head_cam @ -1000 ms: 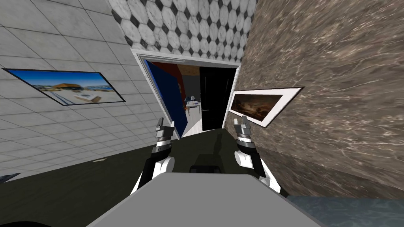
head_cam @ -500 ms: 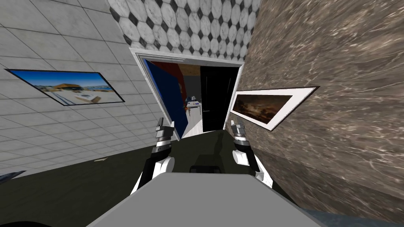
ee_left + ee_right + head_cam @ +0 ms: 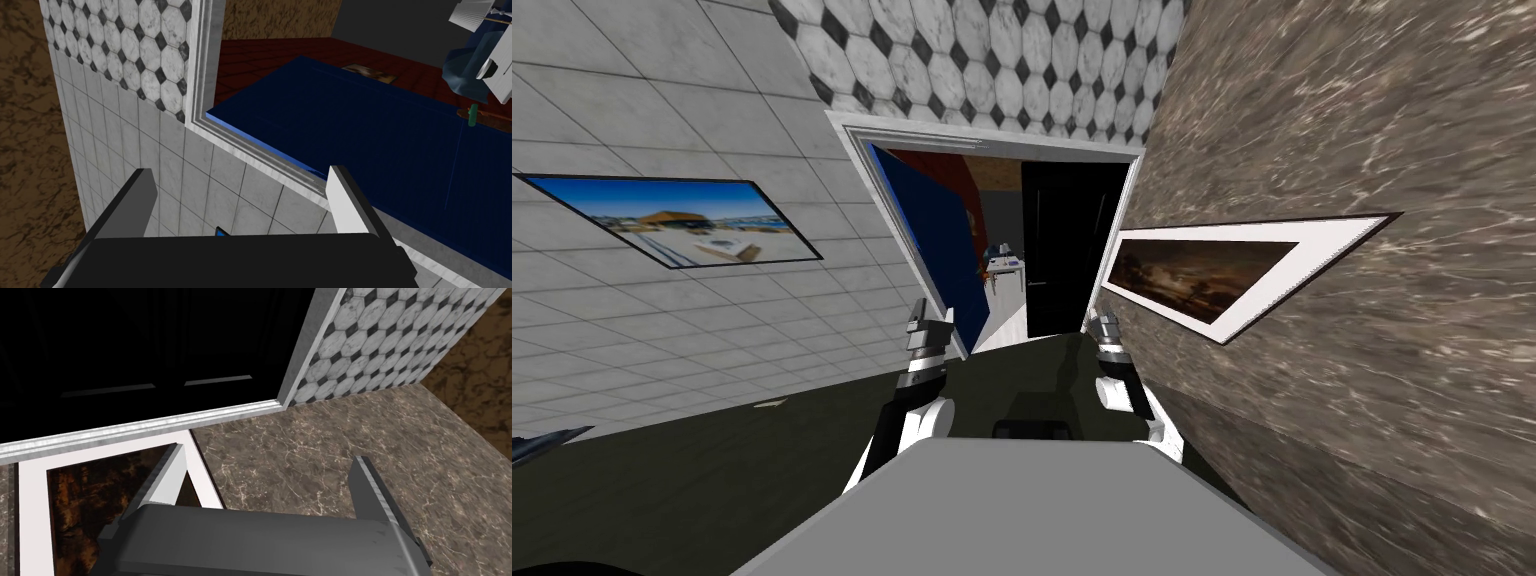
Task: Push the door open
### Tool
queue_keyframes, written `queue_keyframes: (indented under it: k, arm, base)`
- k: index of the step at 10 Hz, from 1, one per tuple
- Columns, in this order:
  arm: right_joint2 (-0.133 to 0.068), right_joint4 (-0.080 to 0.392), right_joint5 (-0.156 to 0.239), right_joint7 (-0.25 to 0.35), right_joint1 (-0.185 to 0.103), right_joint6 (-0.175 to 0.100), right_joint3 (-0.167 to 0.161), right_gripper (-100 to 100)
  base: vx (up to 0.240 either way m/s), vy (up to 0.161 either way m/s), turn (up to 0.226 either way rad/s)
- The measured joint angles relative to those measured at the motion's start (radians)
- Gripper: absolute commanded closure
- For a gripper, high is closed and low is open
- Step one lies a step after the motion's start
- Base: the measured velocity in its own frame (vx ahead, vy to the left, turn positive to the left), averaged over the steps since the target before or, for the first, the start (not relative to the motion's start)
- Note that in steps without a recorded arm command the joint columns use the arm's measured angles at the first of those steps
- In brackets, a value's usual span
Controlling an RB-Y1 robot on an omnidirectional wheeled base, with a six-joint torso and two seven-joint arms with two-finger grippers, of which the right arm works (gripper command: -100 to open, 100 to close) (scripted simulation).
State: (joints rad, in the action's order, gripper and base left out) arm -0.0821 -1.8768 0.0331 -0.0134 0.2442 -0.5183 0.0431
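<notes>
Left gripper (image 3: 928, 325) is held up before the white-tiled wall (image 3: 712, 330), just beside the left jamb of the white door frame (image 3: 857, 160). Its fingers (image 3: 135, 195) are seen spread approx. a third of the wrist view apart, w/ nothing between them. Right gripper (image 3: 1104, 326) is raised at about the same height by the brown marbled wall (image 3: 1362, 120), just beside a dark picture (image 3: 1202, 268) w/ a white mat. Its fingers (image 3: 162, 475) are likewise parted & nothing is gripped.

Blue door (image 3: 940, 245) is found swung inward, away from the robot. It stands at an angle off the left jamb & is touched by neither gripper. Through the opening a red-brown wall (image 3: 967, 190) & small white furniture (image 3: 1002, 265) are seen. On the right side of the opening a black area (image 3: 1060, 250) is shown. Framed landscape picture (image 3: 662, 215) is hung on the tiled wall. Floor (image 3: 712, 460) is dark.
</notes>
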Motion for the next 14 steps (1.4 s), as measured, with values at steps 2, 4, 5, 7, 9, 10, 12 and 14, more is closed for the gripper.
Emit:
queue_keyframes:
  k: [2,4,5,7,9,10,12,14]
  arm:
    - [-0.002,0.045,-0.005,0.000,-0.024,0.019,-0.004,-100]
    - [-0.003,0.084,-0.008,0.002,-0.043,0.031,-0.007,-100]
    - [-0.003,0.102,-0.010,0.002,-0.053,0.038,-0.009,-100]
    - [-0.007,0.155,-0.011,0.006,-0.080,0.044,-0.008,-100]
    - [-0.007,0.203,-0.016,0.008,-0.104,0.065,-0.013,-100]
    - [-0.007,0.227,-0.017,0.009,-0.121,0.076,-0.013,-100]
    - [-0.002,0.263,-0.022,0.008,-0.141,0.092,-0.018,-100]
    - [0.007,0.311,-0.027,0.006,-0.162,0.096,-0.022,-100]
  base:
    - [0.106,-0.028,0.042]
    - [0.094,-0.026,0.047]
    - [0.104,-0.022,0.037]
    - [0.110,-0.022,0.059]
    - [0.139,-0.028,0.055]
    - [0.106,-0.026,0.039]
    - [0.087,-0.024,0.045]
    - [0.093,-0.043,0.037]
